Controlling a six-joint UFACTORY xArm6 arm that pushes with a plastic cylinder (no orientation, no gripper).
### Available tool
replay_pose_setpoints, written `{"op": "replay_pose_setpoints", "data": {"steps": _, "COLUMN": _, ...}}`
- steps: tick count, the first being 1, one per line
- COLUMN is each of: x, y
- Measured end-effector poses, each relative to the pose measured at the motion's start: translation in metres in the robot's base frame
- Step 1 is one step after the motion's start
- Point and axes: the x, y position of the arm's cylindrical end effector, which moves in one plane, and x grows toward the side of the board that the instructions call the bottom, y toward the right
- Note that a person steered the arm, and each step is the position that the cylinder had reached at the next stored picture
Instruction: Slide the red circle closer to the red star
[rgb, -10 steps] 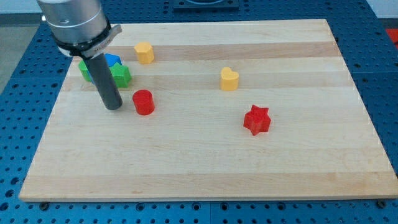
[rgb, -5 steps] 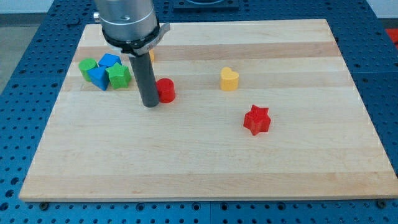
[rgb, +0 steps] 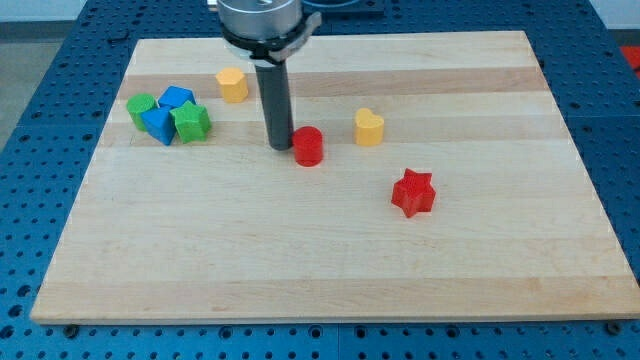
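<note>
**Tip against the red circle, mid-board**

My tip (rgb: 280, 147) stands just at the view's left of the red circle (rgb: 308, 146), touching or nearly touching its side. I carry no gripper, only the dark rod, so nothing is held.

The red circle is a short, bright red cylinder, upright, with a flat round top. It sits near the middle of the wooden board (rgb: 330, 270), left of the yellow heart (rgb: 369, 127). The red star (rgb: 413, 193) lies apart from it, lower and to the view's right.

At the view's left, a green block (rgb: 141, 107), a blue block (rgb: 177, 98), a second blue block (rgb: 158, 124) and a green star (rgb: 191, 122) cluster together. A yellow block (rgb: 232, 85) stands near the top.
</note>
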Motion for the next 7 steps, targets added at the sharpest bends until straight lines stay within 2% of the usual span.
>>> {"op": "replay_pose_setpoints", "data": {"steps": 2, "x": -0.002, "y": 0.026}}
{"op": "replay_pose_setpoints", "data": {"steps": 7, "x": 0.030, "y": 0.060}}
